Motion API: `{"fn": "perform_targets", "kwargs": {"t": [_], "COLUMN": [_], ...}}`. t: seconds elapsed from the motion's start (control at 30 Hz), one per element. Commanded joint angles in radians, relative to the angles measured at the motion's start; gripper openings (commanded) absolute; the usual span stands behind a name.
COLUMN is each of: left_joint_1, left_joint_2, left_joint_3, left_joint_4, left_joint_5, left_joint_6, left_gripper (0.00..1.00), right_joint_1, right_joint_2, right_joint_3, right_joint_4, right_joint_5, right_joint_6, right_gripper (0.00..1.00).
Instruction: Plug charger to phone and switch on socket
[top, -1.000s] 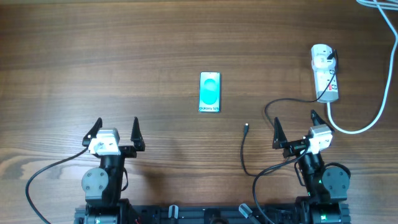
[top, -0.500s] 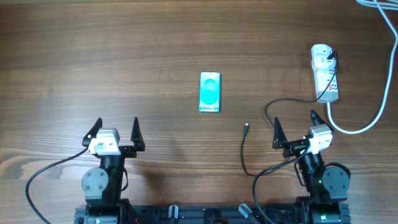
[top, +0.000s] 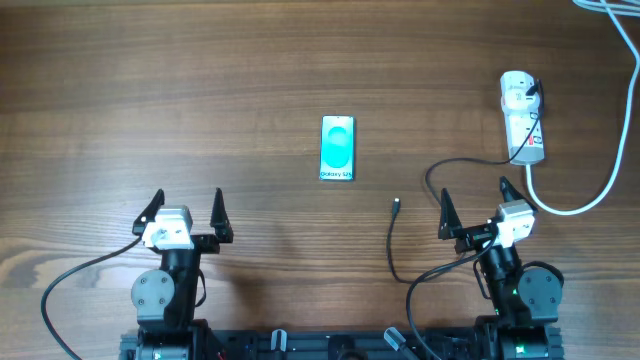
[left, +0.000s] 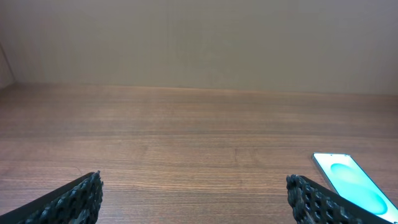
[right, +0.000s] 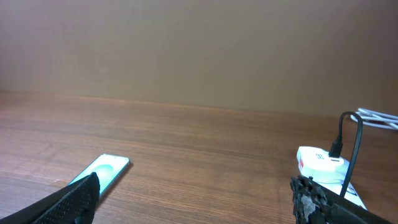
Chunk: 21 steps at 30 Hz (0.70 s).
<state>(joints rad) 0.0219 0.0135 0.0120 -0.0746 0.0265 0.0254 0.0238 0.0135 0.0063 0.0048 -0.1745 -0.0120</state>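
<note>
The phone (top: 338, 148) lies flat mid-table, cyan screen up, white strip at its near end; it also shows in the left wrist view (left: 352, 185) and the right wrist view (right: 102, 172). The charger, a thin black cable (top: 391, 240), loops from the socket past my right arm, its connector tip (top: 397, 204) lying free on the table right of the phone. The socket (top: 522, 118), a white power strip with a black plug, sits at the far right and shows in the right wrist view (right: 323, 163). My left gripper (top: 186, 210) and right gripper (top: 473, 208) are open and empty, near the front edge.
A thick white cord (top: 603, 190) curves from the socket toward the right table edge and back corner. The wooden table (top: 150, 90) ends at a plain wall behind.
</note>
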Motion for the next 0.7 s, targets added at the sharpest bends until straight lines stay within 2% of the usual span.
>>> {"fn": "perform_targets", "kwargs": {"t": [0.0, 0.67], "left_joint_1": [0.008, 0.008], "left_joint_2": [-0.007, -0.007], "left_joint_3": [-0.006, -0.006], "left_joint_4": [-0.002, 0.002], "left_joint_5": [-0.006, -0.024], "left_joint_6": [0.016, 0.049], "left_gripper": [1.0, 1.0], "right_joint_1": [0.007, 0.007], "right_joint_2": [-0.006, -0.006], "right_joint_3": [-0.001, -0.001], "right_joint_4": [0.005, 0.005], "right_joint_5": [0.018, 0.017], "right_joint_6": [0.015, 0.015], "right_gripper": [1.0, 1.0]}}
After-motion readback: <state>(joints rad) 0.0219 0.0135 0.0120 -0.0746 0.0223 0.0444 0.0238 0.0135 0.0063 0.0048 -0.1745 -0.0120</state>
